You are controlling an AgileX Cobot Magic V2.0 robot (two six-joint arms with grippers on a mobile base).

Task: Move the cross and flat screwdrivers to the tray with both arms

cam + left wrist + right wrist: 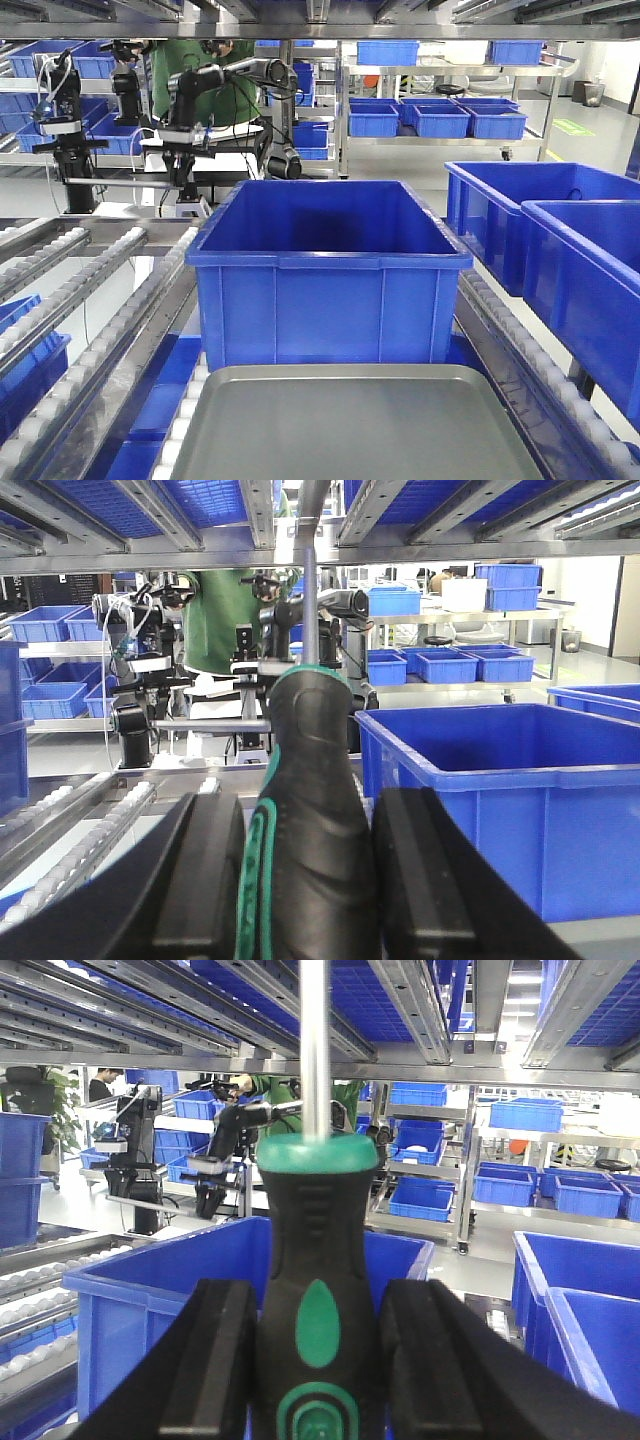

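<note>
Wrist views: each pincer [300,880] [318,1360] clamping a screwdriver [305,820] [315,1290], shaft straight up from pincer.

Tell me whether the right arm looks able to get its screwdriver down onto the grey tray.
Probably yes: the right tool grips its screwdriver, and the grey tray lies open before the blue bin.

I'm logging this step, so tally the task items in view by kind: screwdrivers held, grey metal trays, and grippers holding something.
Screwdrivers held: 2, the left screwdriver and the right screwdriver, shafts pointing up
Grey metal trays: 1, the tray, nothing on the part in view
Grippers holding something: 2, the left gripper and the right gripper
Total: 5
</note>
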